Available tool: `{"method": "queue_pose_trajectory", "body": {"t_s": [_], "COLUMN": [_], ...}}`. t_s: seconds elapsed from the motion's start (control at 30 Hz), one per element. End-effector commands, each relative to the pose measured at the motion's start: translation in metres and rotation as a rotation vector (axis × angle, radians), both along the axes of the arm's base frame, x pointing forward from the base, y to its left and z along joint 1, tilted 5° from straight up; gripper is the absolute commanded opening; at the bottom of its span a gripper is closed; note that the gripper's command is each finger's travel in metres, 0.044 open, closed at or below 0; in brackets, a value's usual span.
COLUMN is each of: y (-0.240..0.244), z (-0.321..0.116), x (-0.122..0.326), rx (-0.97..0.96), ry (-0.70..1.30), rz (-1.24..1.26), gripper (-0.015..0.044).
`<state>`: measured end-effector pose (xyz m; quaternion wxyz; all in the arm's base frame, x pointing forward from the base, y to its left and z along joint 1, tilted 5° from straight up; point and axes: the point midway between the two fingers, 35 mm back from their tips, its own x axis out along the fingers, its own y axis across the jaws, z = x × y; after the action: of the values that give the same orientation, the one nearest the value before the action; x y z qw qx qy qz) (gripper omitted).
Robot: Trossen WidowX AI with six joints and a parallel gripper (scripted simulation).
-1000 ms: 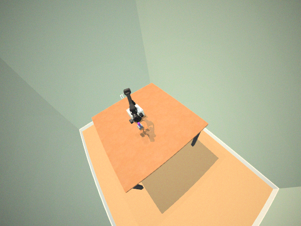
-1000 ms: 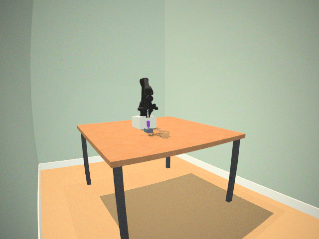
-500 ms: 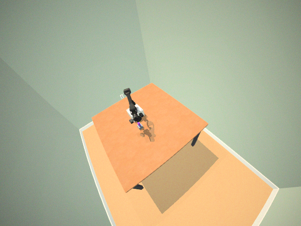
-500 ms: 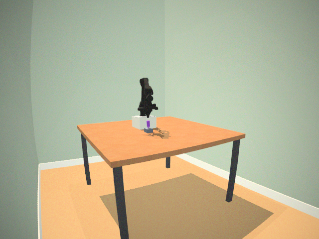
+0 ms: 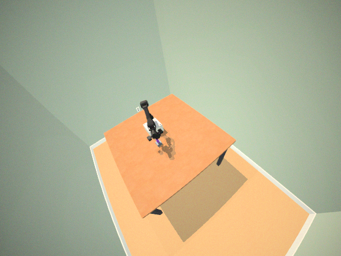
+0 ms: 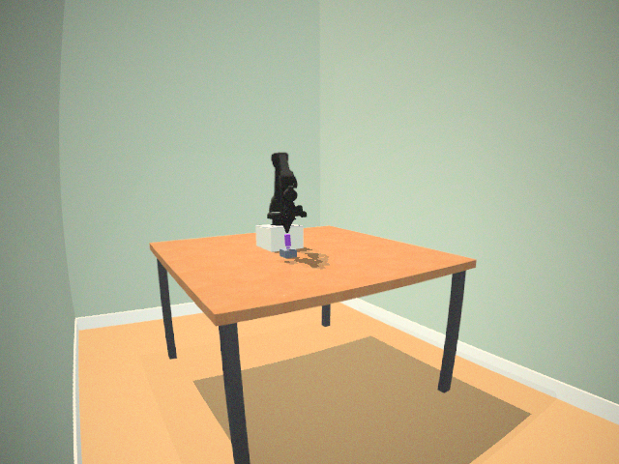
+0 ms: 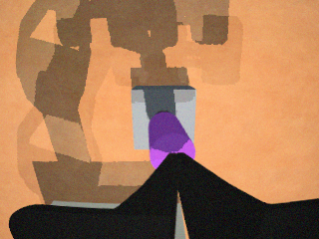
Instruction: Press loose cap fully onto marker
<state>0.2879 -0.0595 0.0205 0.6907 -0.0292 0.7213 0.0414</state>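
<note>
In the wrist view the claw [image 7: 177, 174] fills the lower part of the frame, its two black fingers pressed together with nothing between them, tips meeting just above the purple cap [image 7: 170, 138]. The cap sits on the marker, which stands in the grey holder block [image 7: 142, 119] at the centre of the frame; the marker's own body is hidden under the cap. In the exterior view the arm [image 6: 283, 189] points straight down at the cap, in front of the white base box [image 6: 270, 236], near the far middle of the orange tabletop [image 6: 360, 270].
</note>
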Motion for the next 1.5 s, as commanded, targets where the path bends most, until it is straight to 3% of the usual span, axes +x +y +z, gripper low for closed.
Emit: {"method": "queue_pose_trajectory", "body": {"t_s": [0.0,0.57,0.77,0.9,1.47], "y": [0.001,0.0,-0.002,-0.002,-0.002], "z": [-0.009,-0.011,0.072,0.075,0.075], "x": [-0.002,0.001,0.005,0.005,0.005], "rx": [0.005,0.0,0.0,0.0,0.0], "ry": [0.01,-0.005,-0.003,-0.003,-0.003], "rz": [0.004,0.0,0.001,0.001,0.001], "gripper": [0.0,0.0,0.0,0.0,0.044]}}
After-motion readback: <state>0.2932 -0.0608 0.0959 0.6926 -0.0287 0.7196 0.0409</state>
